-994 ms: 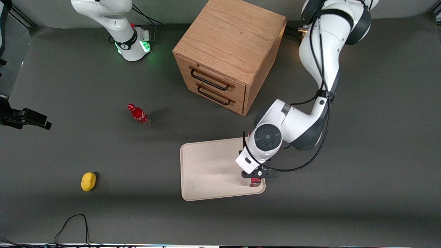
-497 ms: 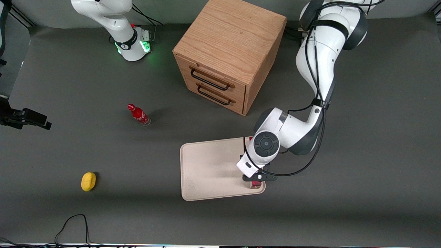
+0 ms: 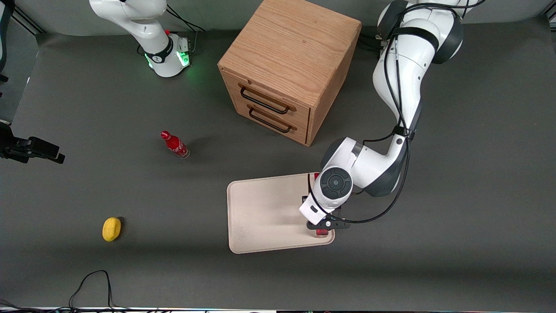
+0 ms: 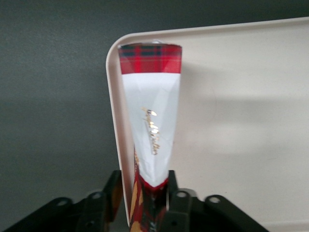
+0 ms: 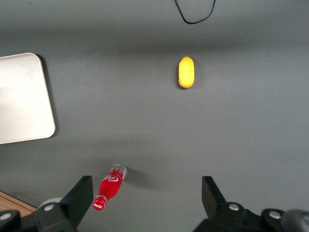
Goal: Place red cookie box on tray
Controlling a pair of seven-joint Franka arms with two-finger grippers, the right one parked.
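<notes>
The red cookie box (image 4: 150,121) lies flat on the cream tray (image 3: 265,213), along the tray's short edge toward the working arm's end of the table. In the front view only a small red part at each end of the box (image 3: 322,232) shows under the arm. My left gripper (image 4: 144,186) is at the middle of the box with a finger on each side. One finger (image 4: 171,191) lies against the box. A narrow gap shows between the other finger (image 4: 113,193) and the box, so the jaws stand slightly open. The tray (image 4: 241,106) fills much of the left wrist view.
A wooden drawer cabinet (image 3: 289,65) stands farther from the front camera than the tray. A small red cola bottle (image 3: 174,144) and a yellow lemon (image 3: 111,228) lie toward the parked arm's end of the table.
The left arm has come down a little over the tray edge with the box, with most of that motion in the first half second. Bottle, lemon and cabinet have not moved.
</notes>
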